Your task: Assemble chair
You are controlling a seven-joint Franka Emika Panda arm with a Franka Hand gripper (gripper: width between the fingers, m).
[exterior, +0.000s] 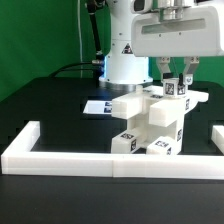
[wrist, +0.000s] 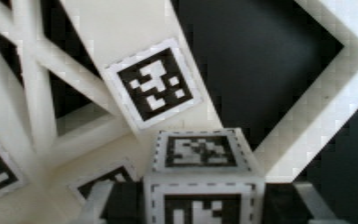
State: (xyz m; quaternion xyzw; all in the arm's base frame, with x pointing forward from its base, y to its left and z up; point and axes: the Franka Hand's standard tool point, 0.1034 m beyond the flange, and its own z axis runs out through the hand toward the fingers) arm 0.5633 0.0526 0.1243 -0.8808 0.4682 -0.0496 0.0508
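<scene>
The white chair parts (exterior: 150, 118) stand clustered mid-table: a flat seat piece with blocky tagged pieces (exterior: 126, 142) in front. My gripper (exterior: 176, 78) hangs over the cluster's right side, shut on a short tagged block (exterior: 178, 90) that it holds upright at the top of the cluster. In the wrist view the block (wrist: 202, 152) sits between my fingers (wrist: 101, 205), its tags facing the camera. Behind it lie the slanted bars of a ladder-like frame (wrist: 60, 70) with a tag (wrist: 155, 85). Whether the block touches the part beneath is hidden.
A long low white border rail (exterior: 60, 156) runs along the front and both sides of the black table. The marker board (exterior: 97, 107) lies behind the parts. The arm's white base (exterior: 125, 62) stands at the back, a cable to its left.
</scene>
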